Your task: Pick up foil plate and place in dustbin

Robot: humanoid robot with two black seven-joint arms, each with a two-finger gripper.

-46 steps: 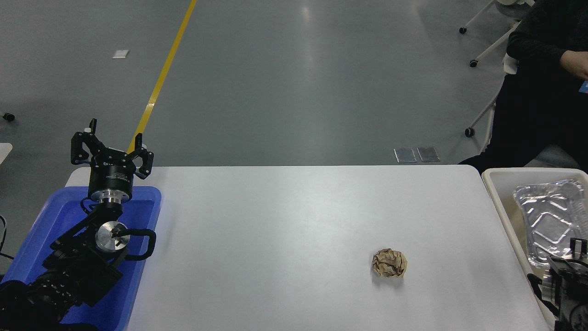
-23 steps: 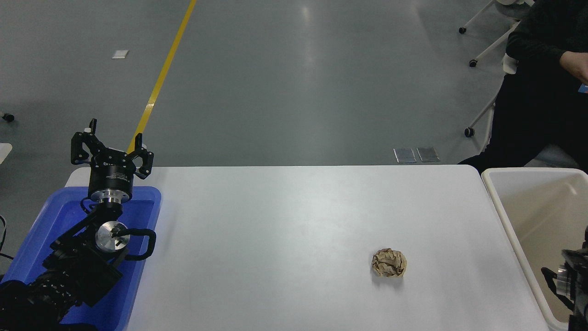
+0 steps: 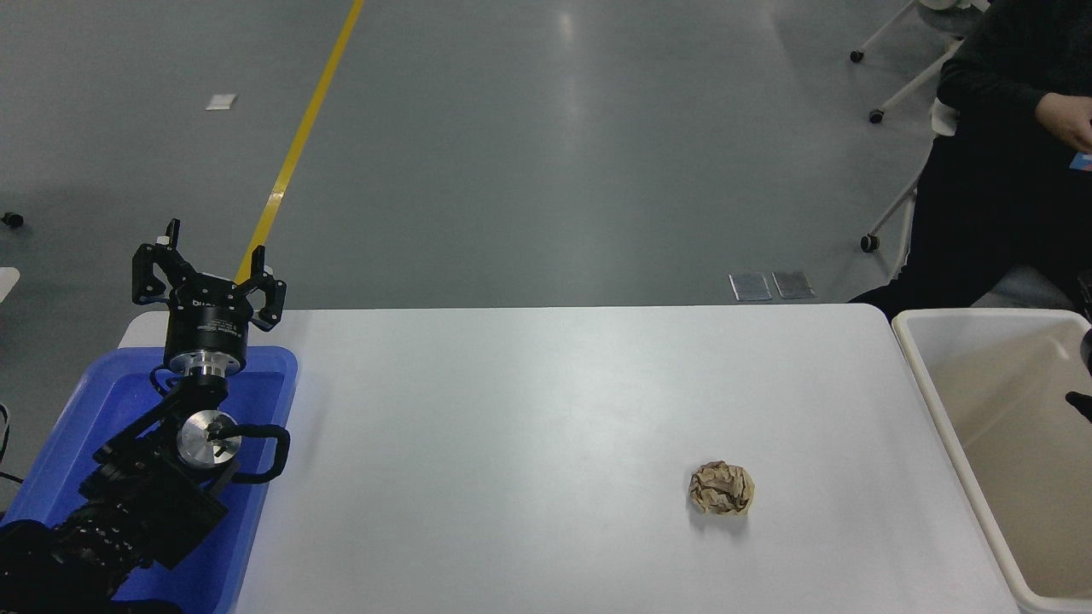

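From where I stand, the foil plate is nowhere to be seen: not on the white table, and not in the part of the cream tub that shows at the right edge of the frame, whose cream floor looks bare as far as the picture reaches. So I cannot say which way the plate lies from either gripper, nor how its long axis runs; if it is in the cream tub at all, it sits beyond the right border. Of the right arm only a small dark sliver pokes in at the right edge, over the cream tub's interior, and I cannot tell whether that gripper is open, closed or holding anything. The left gripper stands parked at the lower left of the frame, its fingers spread apart and empty, raised above the far end of the blue tub, well apart from the cream tub. By position the right arm is the nearer one to the cream tub. The only loose thing on the table is a crumpled brown paper ball in the lower right of centre, near the cream tub but not touching it. A person in dark clothing sits at the upper right, behind the cream tub, hands apart from the robot.
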